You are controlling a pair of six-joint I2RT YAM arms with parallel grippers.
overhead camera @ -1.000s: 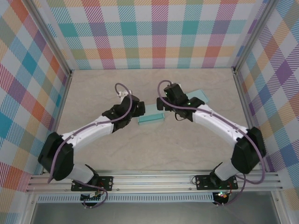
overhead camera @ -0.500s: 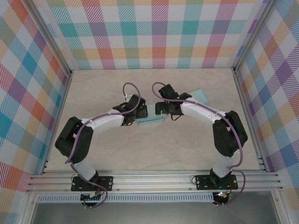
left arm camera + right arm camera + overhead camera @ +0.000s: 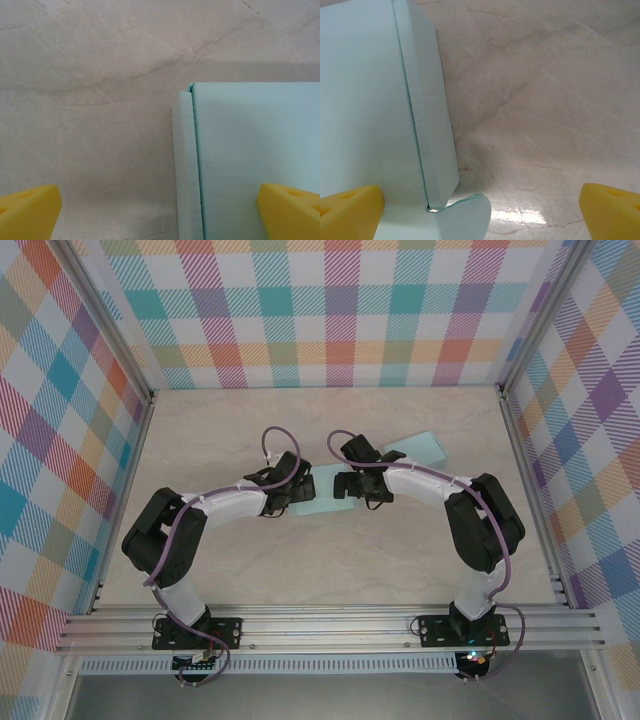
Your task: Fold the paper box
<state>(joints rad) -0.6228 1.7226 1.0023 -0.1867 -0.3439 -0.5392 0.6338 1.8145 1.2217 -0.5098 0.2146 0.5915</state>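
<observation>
Paper box lay flat at mid-tabletop, between both arms. Left fingers stood wide apart, straddling one box edge, gripping nothing. Right fingers likewise spread across opposite flap edge, holding nothing.

Left arm, right arm: white link shells, black joint housings, a purple cable looped along each. Black base plates. Fingertip pads yellow, wedge-shaped.

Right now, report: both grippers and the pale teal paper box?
Left gripper, right gripper open, straddling opposite edges. Pale teal paper box on table, unheld. Second teal piece lies apart.
</observation>
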